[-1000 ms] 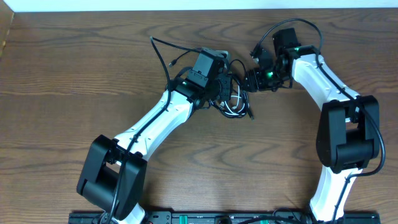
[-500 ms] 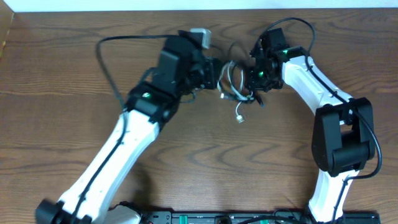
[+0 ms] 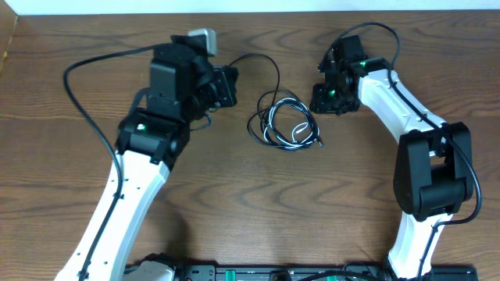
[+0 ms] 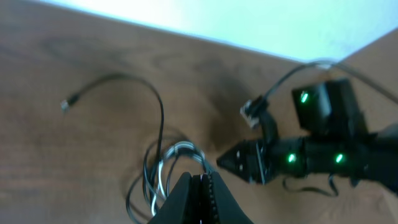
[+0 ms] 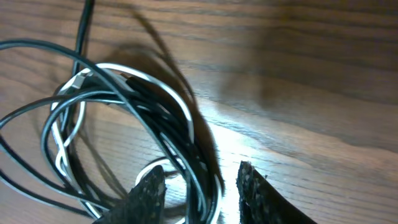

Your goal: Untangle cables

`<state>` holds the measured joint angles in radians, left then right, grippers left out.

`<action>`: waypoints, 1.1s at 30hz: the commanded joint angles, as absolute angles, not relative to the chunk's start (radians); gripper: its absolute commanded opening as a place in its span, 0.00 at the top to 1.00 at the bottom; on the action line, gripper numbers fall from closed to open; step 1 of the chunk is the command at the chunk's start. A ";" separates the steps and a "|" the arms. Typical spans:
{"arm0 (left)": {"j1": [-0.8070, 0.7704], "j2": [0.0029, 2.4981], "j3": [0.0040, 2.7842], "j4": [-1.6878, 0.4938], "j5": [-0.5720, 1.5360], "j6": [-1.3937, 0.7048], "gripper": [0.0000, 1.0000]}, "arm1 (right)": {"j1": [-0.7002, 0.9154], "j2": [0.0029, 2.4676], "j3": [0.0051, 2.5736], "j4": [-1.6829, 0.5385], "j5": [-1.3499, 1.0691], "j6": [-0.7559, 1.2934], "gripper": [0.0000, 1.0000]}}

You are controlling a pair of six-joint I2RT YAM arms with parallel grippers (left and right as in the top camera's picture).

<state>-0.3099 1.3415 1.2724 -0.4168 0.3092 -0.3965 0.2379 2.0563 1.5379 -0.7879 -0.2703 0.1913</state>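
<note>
Left tool (image 3: 225, 84): fingers pressed together with nothing seen between them, clear of the cables.
Right tool (image 5: 200, 186): fingertips spread, with an open gap between them.
Cable coil (image 3: 283, 125): lies flat on the bench (image 3: 47, 156) between the two tools. It is just beside the right tool's tips and farther from the left tool's tips.
Black cable (image 4: 161, 115): leaves the coil in a long arc ahead of the left tool. It ends in a small plug (image 4: 64, 105) lying free on the bench, off to the left of that tool's tips in its wrist view.
White cable (image 5: 155, 78): looped among the black turns inside the coil, directly ahead of the right tool's fingertips.
Contact, right tool and coil: in the wrist view, strands show in the gap between the fingertips. Whether either fingertip touches them cannot be told.
</note>
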 commanded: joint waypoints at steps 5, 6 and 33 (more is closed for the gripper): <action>-0.350 1.455 1.284 -0.467 0.307 -0.405 0.92 | 0.236 2.049 1.510 -0.815 -0.305 0.044 0.64; -0.350 1.459 1.284 -0.466 0.307 -0.405 0.91 | 0.236 2.049 1.504 -0.814 -0.302 0.036 0.64; -0.361 1.500 1.282 -0.467 0.307 -0.405 0.83 | 0.252 2.049 1.310 -0.586 -0.088 0.050 0.91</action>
<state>-0.3584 1.4963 1.2724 -0.4660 0.3092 -0.4000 0.2527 2.0434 1.3376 -0.5713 -0.1520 0.0334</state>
